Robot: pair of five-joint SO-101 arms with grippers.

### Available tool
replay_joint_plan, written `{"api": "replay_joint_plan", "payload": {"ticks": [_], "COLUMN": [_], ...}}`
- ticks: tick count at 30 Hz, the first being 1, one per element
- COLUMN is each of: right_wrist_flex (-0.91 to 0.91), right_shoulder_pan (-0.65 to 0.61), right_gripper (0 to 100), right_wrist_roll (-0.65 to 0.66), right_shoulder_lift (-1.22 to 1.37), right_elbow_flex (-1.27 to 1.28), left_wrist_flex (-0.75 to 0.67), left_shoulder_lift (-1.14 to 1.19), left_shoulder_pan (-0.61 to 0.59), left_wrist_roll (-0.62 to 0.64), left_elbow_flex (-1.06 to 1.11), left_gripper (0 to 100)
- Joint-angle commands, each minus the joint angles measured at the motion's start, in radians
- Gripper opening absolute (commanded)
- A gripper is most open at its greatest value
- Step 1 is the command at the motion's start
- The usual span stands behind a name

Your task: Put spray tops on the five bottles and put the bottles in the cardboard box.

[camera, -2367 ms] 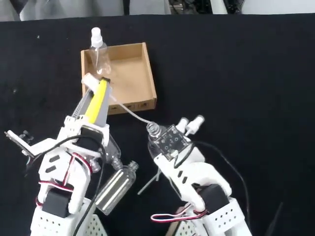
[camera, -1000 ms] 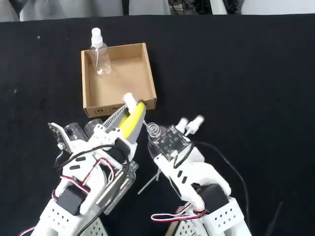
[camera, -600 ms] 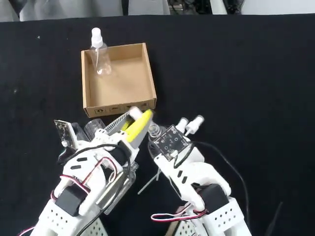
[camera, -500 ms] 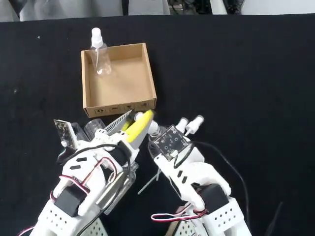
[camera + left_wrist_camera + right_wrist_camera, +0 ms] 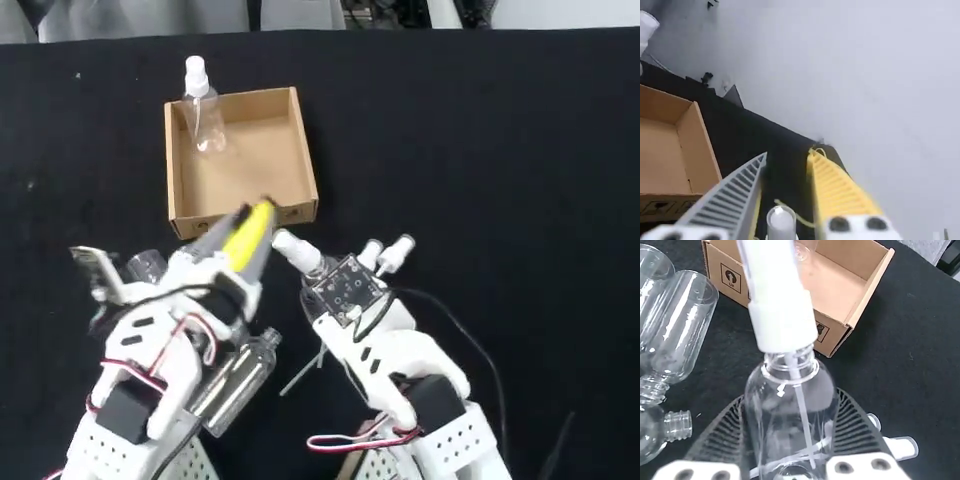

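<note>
My right gripper (image 5: 791,401) is shut on a clear bottle (image 5: 790,415) standing upright in front of the cardboard box (image 5: 300,150). A white spray top (image 5: 780,305) rests tilted on its neck, with the tube down inside. In the high view this spray top (image 5: 293,250) is just right of my left gripper (image 5: 250,213). The left gripper (image 5: 787,155) is open, and the same spray top (image 5: 781,220) stands just right of its fingers untouched. One capped bottle (image 5: 200,105) stands in the box's far left corner.
Two loose spray tops (image 5: 386,254) lie right of the held bottle. An uncapped bottle (image 5: 235,375) lies between the arms, and others (image 5: 150,265) sit under the left arm. These empty bottles (image 5: 670,330) are close beside the right gripper.
The left gripper carried the spray top from the box's front to the bottle held by the right gripper, set it on the neck, opened and drew back to the left.
</note>
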Motion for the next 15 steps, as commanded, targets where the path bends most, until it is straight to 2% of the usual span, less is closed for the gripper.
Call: {"api": "replay_joint_plan", "payload": {"ticks": [1, 8, 15], "right_wrist_flex": [-0.005, -0.006, -0.006], "right_shoulder_pan": [-0.008, 0.044, 0.068], "right_gripper": [4.6, 4.6, 4.6], "right_wrist_roll": [0.0, 0.0, -0.058], "right_shoulder_lift": [-0.027, -0.028, -0.028], "right_elbow_flex": [-0.013, -0.044, -0.113], "left_wrist_flex": [-0.003, 0.002, -0.003], "left_shoulder_lift": [-0.011, -0.011, -0.011], "left_shoulder_pan": [-0.076, -0.093, -0.093], "left_wrist_roll": [0.023, 0.023, 0.009], "left_elbow_flex": [-0.071, -0.058, -0.031], "left_gripper": [11, 11, 11]}}
